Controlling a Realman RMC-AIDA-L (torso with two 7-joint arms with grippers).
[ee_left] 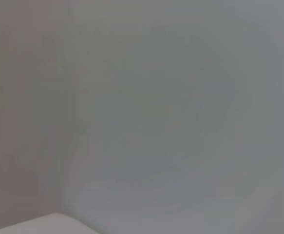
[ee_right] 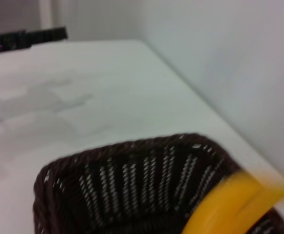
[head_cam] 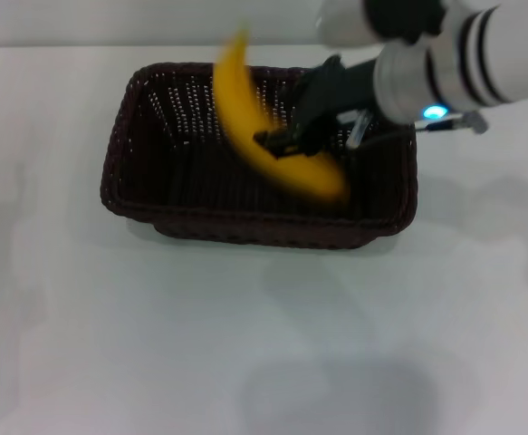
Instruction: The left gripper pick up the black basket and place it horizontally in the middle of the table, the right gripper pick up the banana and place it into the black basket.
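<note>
On white worktop (head_cam: 264, 344), near the middle: one black basket (head_cam: 155, 204), lying lengthwise across, far rim partly hidden behind arm and fruit. Above basket interior: one banana (head_cam: 245, 113), blurred, tilted, upper end over the far rim, lower end inside above the floor; only a yellow slice seen from right wrist. Opening at banana's middle: right gripper (head_cam: 277, 140), fingertips hard to make out. Left gripper partly in sight at right wrist view's upper left edge.
</note>
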